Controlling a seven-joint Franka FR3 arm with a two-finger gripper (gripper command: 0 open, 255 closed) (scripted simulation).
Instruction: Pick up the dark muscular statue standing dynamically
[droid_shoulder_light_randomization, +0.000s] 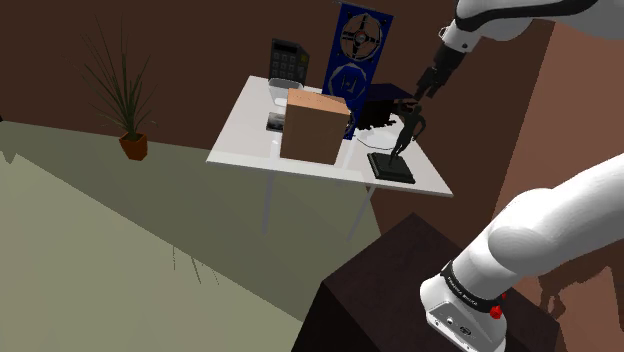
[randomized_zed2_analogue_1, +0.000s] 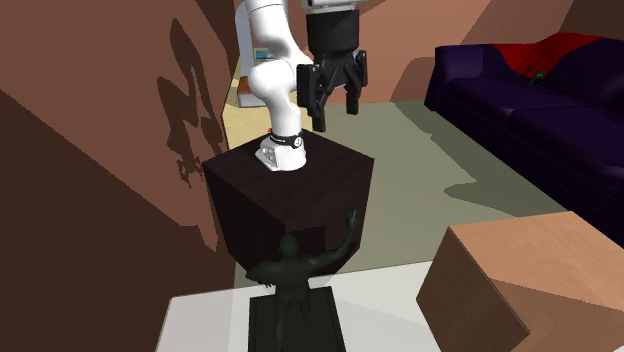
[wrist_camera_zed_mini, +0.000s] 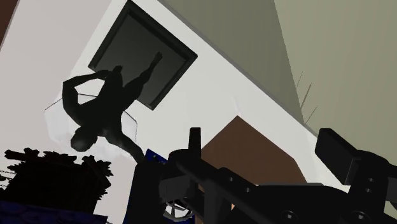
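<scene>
The dark statue (droid_shoulder_light_randomization: 408, 130) stood on its flat square base at the corner of the white table (droid_shoulder_light_randomization: 250, 140) closest to the stand, near a brown box (droid_shoulder_light_randomization: 315, 125). The gripper (randomized_zed2_analogue_1: 332, 108) hung above the statue without touching it, its fingers apart and holding nothing.

Statue (droid_shoulder_light_randomization: 407, 132) matt dark; table (droid_shoulder_light_randomization: 243, 135) smooth white; box (droid_shoulder_light_randomization: 315, 128) matt brown.

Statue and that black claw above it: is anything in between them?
Nothing. In the shoulder view the open gripper hangs above the statue, with only bare air between them.
</scene>
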